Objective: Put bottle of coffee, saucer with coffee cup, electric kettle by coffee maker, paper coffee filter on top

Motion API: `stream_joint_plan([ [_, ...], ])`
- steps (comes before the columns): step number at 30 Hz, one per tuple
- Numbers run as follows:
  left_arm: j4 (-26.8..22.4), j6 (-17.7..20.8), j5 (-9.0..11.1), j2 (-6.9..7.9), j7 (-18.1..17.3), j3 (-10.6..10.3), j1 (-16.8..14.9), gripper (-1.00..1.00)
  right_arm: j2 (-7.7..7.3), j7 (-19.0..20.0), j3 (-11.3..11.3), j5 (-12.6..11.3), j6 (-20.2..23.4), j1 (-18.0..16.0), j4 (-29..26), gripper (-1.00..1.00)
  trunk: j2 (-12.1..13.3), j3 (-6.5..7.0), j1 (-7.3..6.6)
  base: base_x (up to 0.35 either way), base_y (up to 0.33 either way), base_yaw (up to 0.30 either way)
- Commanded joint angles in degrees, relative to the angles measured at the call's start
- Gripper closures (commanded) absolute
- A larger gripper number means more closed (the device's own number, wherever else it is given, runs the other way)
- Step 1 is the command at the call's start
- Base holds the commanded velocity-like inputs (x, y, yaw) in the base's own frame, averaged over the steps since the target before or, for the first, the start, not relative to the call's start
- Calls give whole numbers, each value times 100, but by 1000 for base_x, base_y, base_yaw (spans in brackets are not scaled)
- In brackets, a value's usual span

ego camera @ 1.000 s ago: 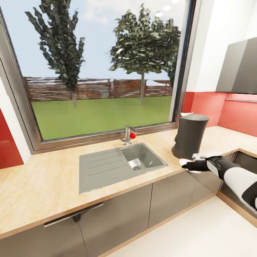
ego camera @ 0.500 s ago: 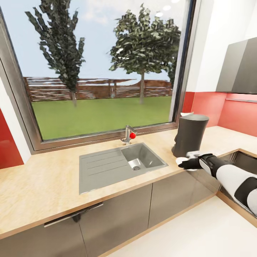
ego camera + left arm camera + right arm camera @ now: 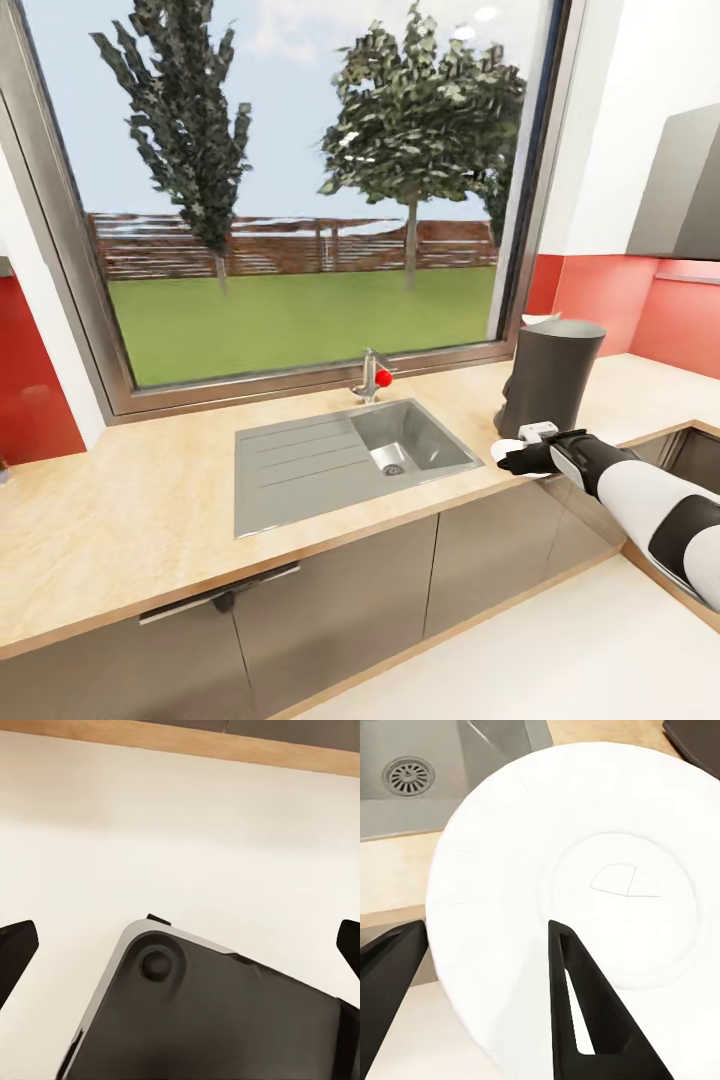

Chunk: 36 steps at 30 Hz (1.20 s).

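The coffee maker, a tall dark grey cylinder, stands on the kitchen countertop to the right of the sink. In front of its base, at the counter's front edge, my right gripper is shut on the white saucer. The right wrist view shows the saucer close up: one black finger lies across its upper face and the other sits under its rim, with the gripper clamped on the edge. My left gripper is open, pointing down at the pale floor.
A grey sink with a drainboard and a tap with a red knob lies under the big window. A recessed dark hob is at the right corner, with a grey wall cabinet above. Grey cabinet fronts run below the counter.
The head camera has shifted, so the whole scene sits further right. My right gripper with the saucer has moved a little to the left in front of the coffee maker's base.
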Motion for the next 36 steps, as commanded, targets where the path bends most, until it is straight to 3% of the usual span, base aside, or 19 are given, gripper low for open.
stream_joint_plan([
  [1, -5, 3, 63, 2, -52, -1, 4, -100, -5, 11, -50, 56, 31, 0, 11, 100, -3, -1, 2, 0, 0, 8],
  [16, 20, 325, 70, 21, -52, -1, 4, -100, 33, 13, -50, 56, 42, 0, 11, 100, -3, -1, 2, 102, 16, 1],
  [36, 48, 334, 79, 3, -52, -1, 4, -100, 67, 12, 37, 56, 42, 0, 7, 100, -3, -32, 2, 14, 1, 68],
])
